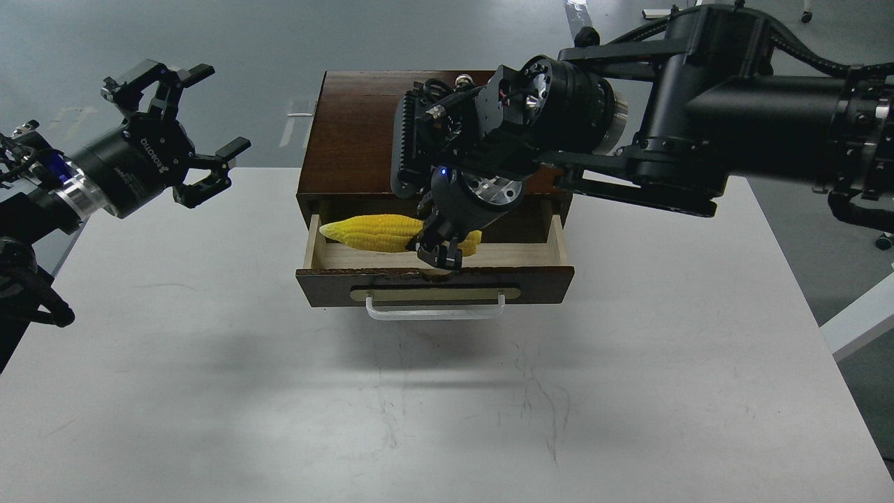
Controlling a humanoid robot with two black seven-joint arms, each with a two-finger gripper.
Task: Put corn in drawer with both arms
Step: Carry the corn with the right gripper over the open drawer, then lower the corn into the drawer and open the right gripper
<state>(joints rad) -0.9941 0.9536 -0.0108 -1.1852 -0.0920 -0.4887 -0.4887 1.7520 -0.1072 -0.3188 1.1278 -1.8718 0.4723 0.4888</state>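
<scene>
The dark brown wooden box [353, 133] stands at the table's far middle with its drawer [534, 283] pulled open, white bar handle [433, 312] in front. My right gripper [438, 248] reaches down over the open drawer and is shut on the yellow corn [374, 232]. The corn lies level over the pale drawer interior, pointed end to the left. I cannot tell whether it touches the drawer floor. My left gripper [188, 129] is open and empty, held above the table's far left corner, well left of the box.
The white table [433, 405] spreads in front of the drawer, with scuff marks near the middle. My right arm [698, 133] crosses over the box top from the right. A white frame edge [859, 321] stands past the table's right side.
</scene>
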